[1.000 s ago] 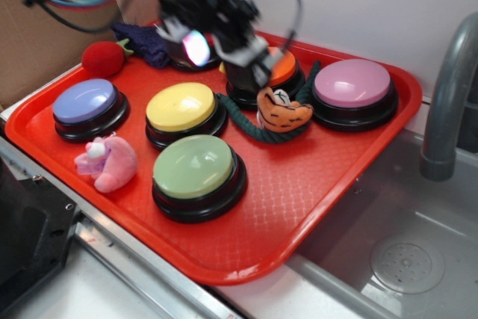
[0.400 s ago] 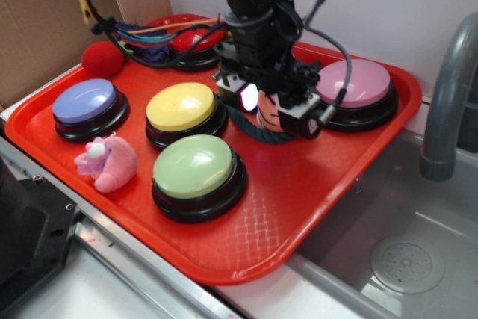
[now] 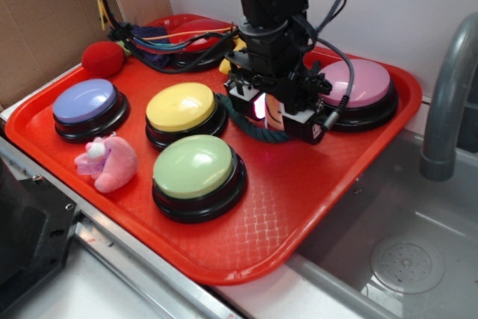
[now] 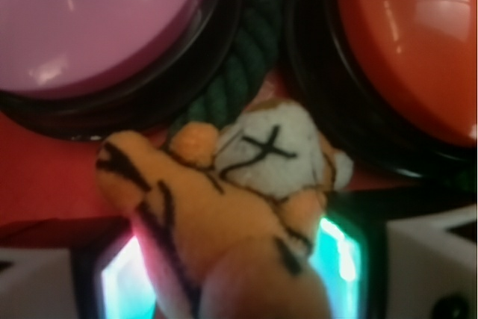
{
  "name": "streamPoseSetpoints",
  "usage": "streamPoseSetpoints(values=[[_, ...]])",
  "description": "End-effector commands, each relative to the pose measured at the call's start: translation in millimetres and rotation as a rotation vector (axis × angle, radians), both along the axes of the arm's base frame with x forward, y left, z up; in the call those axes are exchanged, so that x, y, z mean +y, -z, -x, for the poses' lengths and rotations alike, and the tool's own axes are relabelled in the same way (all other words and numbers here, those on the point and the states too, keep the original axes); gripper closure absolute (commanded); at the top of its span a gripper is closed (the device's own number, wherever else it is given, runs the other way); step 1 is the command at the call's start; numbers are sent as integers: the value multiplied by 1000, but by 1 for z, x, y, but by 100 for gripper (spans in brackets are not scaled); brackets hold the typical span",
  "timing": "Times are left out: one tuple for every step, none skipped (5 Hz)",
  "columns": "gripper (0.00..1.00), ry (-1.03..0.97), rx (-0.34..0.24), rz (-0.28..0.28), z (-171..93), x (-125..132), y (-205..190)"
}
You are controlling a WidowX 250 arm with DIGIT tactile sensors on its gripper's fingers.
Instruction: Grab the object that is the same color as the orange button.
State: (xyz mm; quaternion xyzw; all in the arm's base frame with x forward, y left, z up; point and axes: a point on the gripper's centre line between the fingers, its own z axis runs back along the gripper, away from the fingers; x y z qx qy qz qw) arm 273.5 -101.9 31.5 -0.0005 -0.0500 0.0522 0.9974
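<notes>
While the jaws (image 3: pixel 278 113) hang low over the back right part of the red tray (image 3: pixel 314 199), the little orange tiger (image 4: pixel 231 207) sits right under them. From the outside view the arm hides the toy. The wrist view shows it well: the tiger fills the middle and the 6 o'clock part of that picture, with its white face pointing to 12 o'clock. A glowing pad (image 4: pixel 119 289) shows at 7 o'clock and another at 5 o'clock, one on each side of the tiger's body. The jaws look set around the toy, but I cannot tell if they are squeezing it yet.

The orange button (image 4: pixel 418 42) is at 2 o'clock in the wrist view, very near the tiger's head. The pink button (image 4: pixel 97 20) is at 10 o'clock. A dark green rope (image 4: pixel 239 65) runs between them and touches the tiger's head.

I think the reaching part is done. What is left is to close on the tiger and lift it off the tray. The rope could snag on the way up.
</notes>
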Motion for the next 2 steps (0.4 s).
streamPoseSetpoints(values=[[100, 74, -48, -10, -12, -2, -23], [100, 191, -12, -29, -12, -2, -34]])
